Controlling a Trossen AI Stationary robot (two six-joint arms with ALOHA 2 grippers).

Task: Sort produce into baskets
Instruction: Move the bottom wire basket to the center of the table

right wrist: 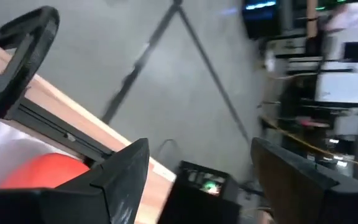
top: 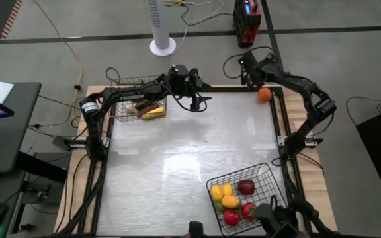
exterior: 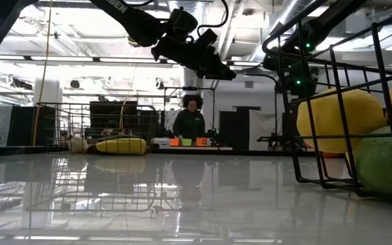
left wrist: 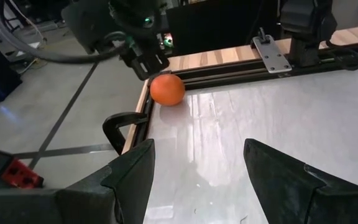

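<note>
Nearest to us, pressed up against the low view, is the black basket (top: 243, 196) at the table's near right corner, its wire wall close enough that yellow and green pieces bulge against the grid; from above we count yellow, red and green round produce already in it. Next in size is the grey-silver basket (top: 139, 100) at the far left, holding a yellow long piece (top: 153, 114) and darker long ones. Then the left gripper (top: 200, 100), raised above the table just beside that basket and carrying nothing, its fingers spread wide. The right gripper (top: 252, 74) sits at the far right corner, also well open and empty in its wrist view, with the fruit showing just below one finger. Smallest is the orange (top: 264, 94), the one loose piece, lying on the table against the far edge rail. We judge the step in hand to be picking it up with the right arm. To do it well we should come down from the table side, since the rail blocks the far side, straddle the fruit at its widest, and close gently, because a round piece may roll along the rail.
</note>
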